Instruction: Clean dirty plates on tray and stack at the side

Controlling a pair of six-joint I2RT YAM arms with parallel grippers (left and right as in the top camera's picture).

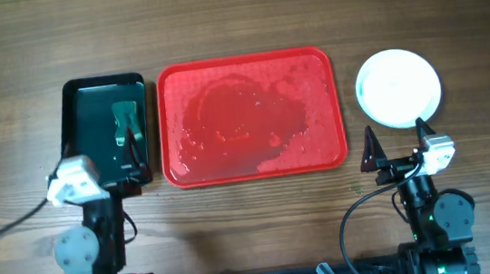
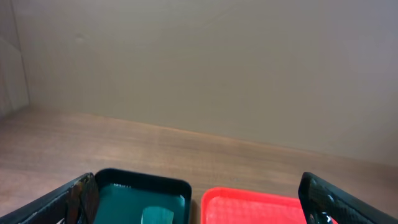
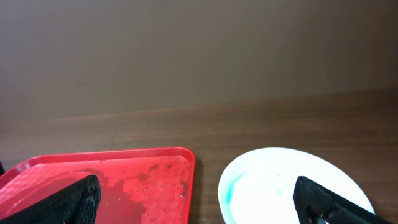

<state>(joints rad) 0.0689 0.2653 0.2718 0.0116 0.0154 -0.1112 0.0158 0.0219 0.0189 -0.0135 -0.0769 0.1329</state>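
the red tray lies in the middle of the wooden table. no plate is on it, only a wet film with drops over most of its floor. the white plate sits on the table in the upper right of the overhead frame, beside the tray but not touching it. in the right wrist view a faint blue-green smear shows on its left inner side. a dark tray stands just left of the red one, with a green object inside near its right wall; what it is i cannot tell.

the left gripper is at the lower edge of the dark tray, fingers spread wide and holding nothing. the right gripper is just below the plate, jaws also wide apart and empty.
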